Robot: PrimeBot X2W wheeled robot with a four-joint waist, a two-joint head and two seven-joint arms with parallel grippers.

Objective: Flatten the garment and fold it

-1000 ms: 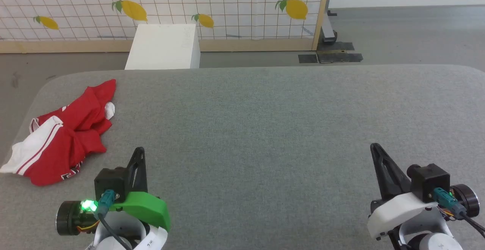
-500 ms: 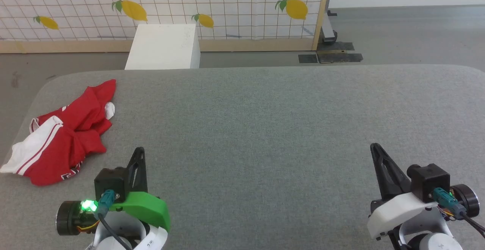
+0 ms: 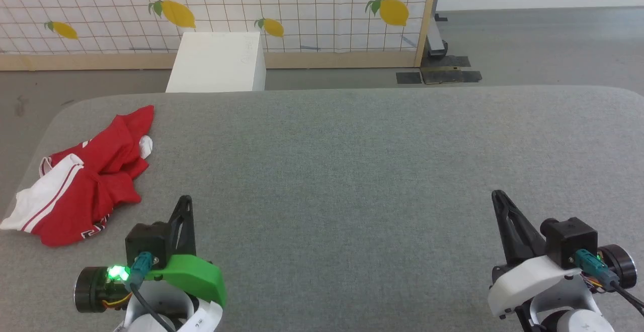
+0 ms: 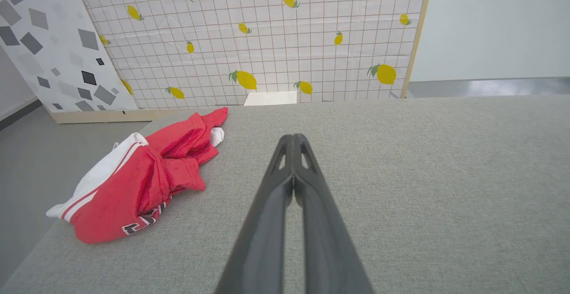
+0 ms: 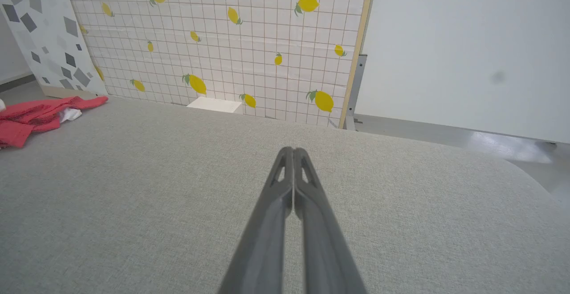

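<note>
The shirt (image 3: pixel 93 183) lies crumpled at the table's (image 3: pixel 352 161) left edge, a white sleeve (image 3: pixel 35 198) at the brink, so a careless tug by your left gripper (image 3: pixel 185 201) could drag it off; your right gripper (image 3: pixel 498 196) sits well apart, a long reach. Both grippers are closed and empty, so a grab without opening first would only push cloth. Nothing differs from a second ago.
</note>
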